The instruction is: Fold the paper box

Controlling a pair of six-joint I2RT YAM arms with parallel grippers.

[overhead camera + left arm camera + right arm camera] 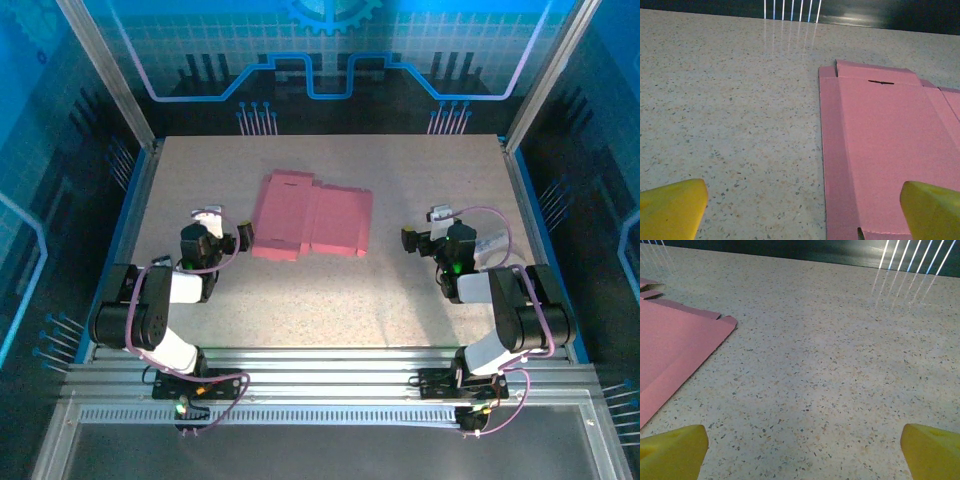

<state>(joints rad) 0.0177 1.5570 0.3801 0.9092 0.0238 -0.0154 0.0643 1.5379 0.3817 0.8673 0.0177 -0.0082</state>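
paper box (311,215) lies flat, low obstacle; table (330,300) open in front, behind, both sides of it.

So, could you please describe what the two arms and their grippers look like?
Both the left arm and right arm have black joints with white link sections, and thin purple cables loop along them. The left gripper and right gripper are black, each with a small white module above; their fingertips are yellow and wedge-shaped.
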